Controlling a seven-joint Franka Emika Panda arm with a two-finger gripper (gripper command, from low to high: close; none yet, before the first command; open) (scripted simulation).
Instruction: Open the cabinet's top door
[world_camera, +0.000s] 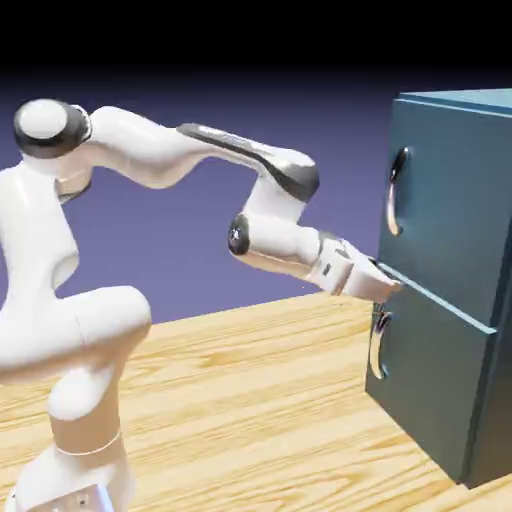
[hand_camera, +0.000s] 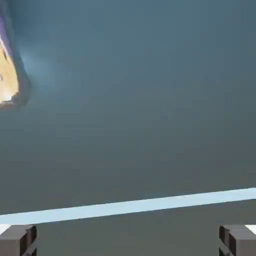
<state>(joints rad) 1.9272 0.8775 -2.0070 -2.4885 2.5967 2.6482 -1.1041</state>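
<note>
While a white robot arm rises at the exterior view's left, its far end reaches across to a tall teal-blue cabinet at the exterior view's right. From its base on a pale wooden table, the arm climbs, bends at a high joint with a dark cap, runs rightward, then folds down at the wrist. The hand slopes gently downward toward the cabinet's front, its tip near the seam between the two front panels, below the upper handle and just above the lower one.

The top door is the larger upper panel, closed, with a curved silver handle standing upright near its left edge. Below the pale strip at the seam is the lower panel, with its own curved silver handle.

In the hand view, the gripper is spread wide, a grey fingertip in each bottom corner, with nothing pinched between them. The pale strip runs slightly tilted just above the fingertips, and part of a shiny handle shows at the left edge.
</note>
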